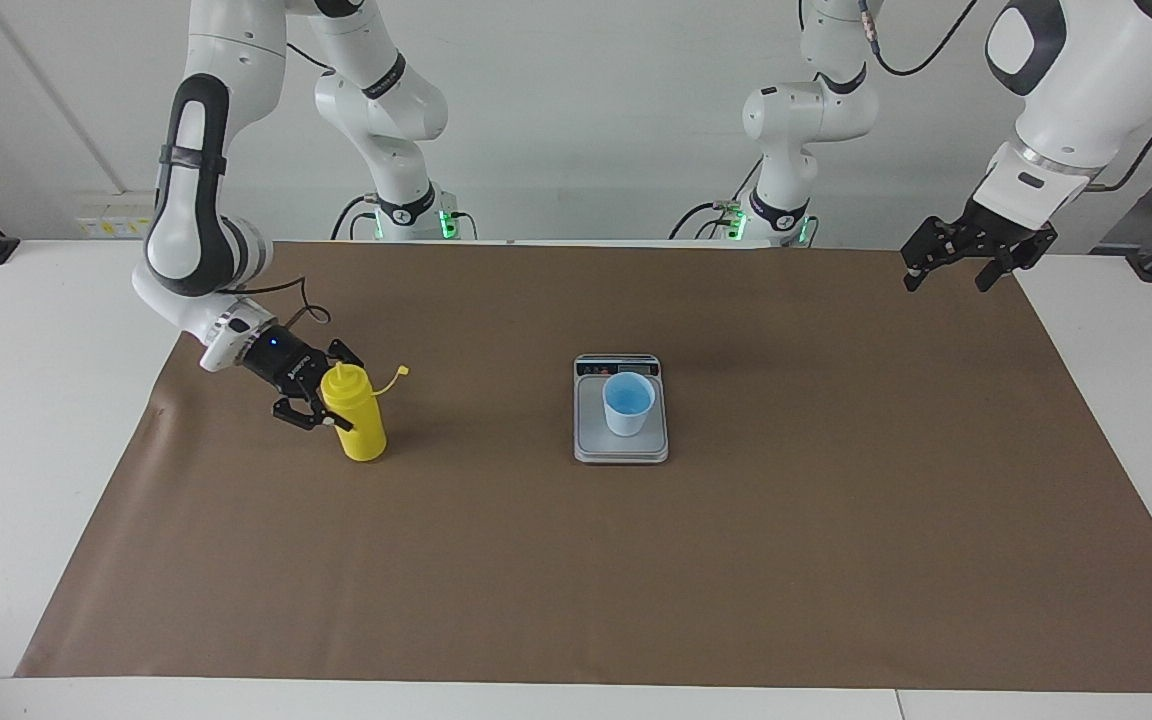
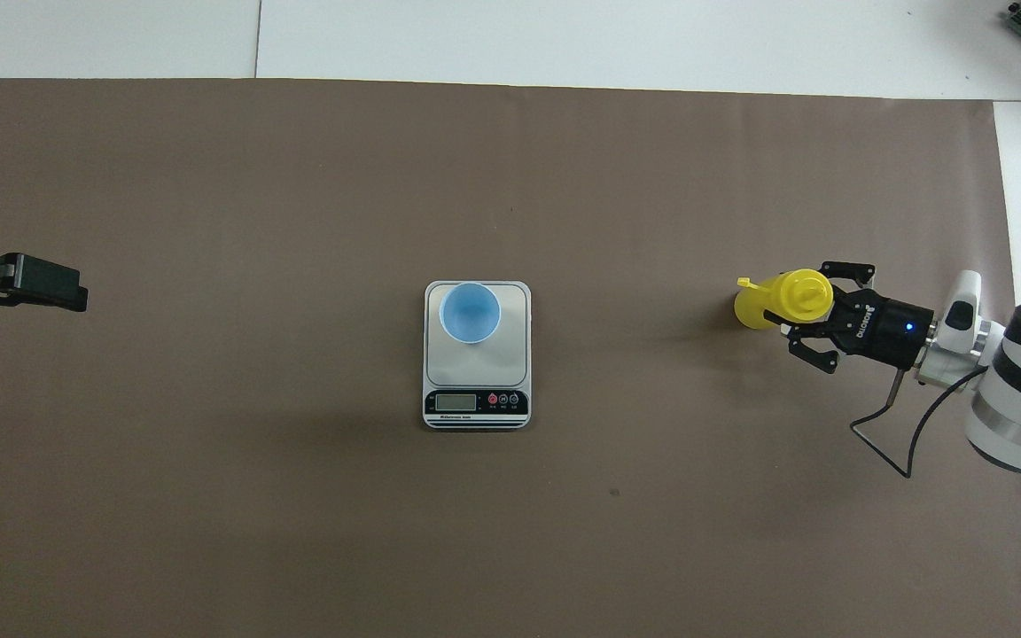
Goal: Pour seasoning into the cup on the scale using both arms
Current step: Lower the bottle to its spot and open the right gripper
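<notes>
Right gripper (image 1: 321,403) low at the right arm's end of the brown mat (image 1: 576,560), fingers on either side of the yellow seasoning bottle (image 1: 356,420); whether a pad touches the bottle wall cannot be told. Bottle stands upright on the mat, long axis vertical, nozzle cap pointing up, tethered tip cap (image 1: 401,371) hanging off on its strap toward the scale's side and slightly toward the robots. In the overhead view the bottle (image 2: 781,299) sits between the fingers of the right gripper (image 2: 816,315), well apart from the scale.

Mid-mat: scale (image 1: 621,445) flat, display strip on the short edge nearer the robots. Light blue cup (image 1: 628,402) upright on the weighing plate, mouth up, away from the display end in the facing view.

Left gripper (image 1: 976,258) in the air over the mat's edge at the left arm's end, fingers parted, holding nothing, waiting; only its tip (image 2: 27,283) shows overhead.
</notes>
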`<state>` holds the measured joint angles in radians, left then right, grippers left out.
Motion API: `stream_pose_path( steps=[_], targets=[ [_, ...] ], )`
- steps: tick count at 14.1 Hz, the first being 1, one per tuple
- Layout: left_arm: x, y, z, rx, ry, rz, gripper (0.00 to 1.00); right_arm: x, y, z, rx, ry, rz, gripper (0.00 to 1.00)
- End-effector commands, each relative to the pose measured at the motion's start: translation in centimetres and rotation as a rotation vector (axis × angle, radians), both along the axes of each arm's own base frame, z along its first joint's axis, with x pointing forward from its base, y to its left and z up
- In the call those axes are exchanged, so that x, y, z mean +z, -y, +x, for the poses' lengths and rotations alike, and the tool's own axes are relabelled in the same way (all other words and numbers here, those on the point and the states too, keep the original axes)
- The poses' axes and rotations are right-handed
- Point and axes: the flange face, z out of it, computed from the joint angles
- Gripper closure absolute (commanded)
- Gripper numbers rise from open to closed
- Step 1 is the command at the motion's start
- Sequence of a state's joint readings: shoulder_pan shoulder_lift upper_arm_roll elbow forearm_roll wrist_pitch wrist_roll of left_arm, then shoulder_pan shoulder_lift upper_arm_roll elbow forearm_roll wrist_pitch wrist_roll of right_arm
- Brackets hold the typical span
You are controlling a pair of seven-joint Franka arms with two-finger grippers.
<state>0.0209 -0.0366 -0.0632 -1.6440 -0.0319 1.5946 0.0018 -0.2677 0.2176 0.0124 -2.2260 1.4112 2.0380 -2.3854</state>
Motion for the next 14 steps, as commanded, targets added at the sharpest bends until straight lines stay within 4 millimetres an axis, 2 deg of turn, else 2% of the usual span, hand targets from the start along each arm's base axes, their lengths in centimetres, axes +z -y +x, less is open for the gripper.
stream_pose_path(
  steps=[1,2,5,8,11,14],
  targets=[
    [0.1,-0.3,-0.9,-0.001,-0.004,0.013,0.0,0.3,0.1,0.0,-0.019,0.034,0.056,1.0],
    [0.1,-0.2,-0.9,-0.002,-0.004,0.013,0.0,0.5,0.0,0.2,-0.022,0.038,0.061,0.01],
    [0.1,-0.3,-0.9,-0.001,-0.004,0.013,0.0,1.2,0.3,0.9,-0.034,0.051,0.065,0.0],
    [0.1,-0.3,-0.9,-0.001,-0.004,0.013,0.0,2.2,0.6,0.7,-0.028,0.056,0.04,0.0],
    [0.1,-0.3,-0.9,-0.001,-0.004,0.013,0.0,2.9,2.9,-0.4,0.011,-0.004,-0.049,0.0],
    [0.1,-0.3,-0.9,-0.001,-0.004,0.013,0.0,4.1,4.8,-1.9,0.13,-0.111,-0.223,0.0]
  ],
)
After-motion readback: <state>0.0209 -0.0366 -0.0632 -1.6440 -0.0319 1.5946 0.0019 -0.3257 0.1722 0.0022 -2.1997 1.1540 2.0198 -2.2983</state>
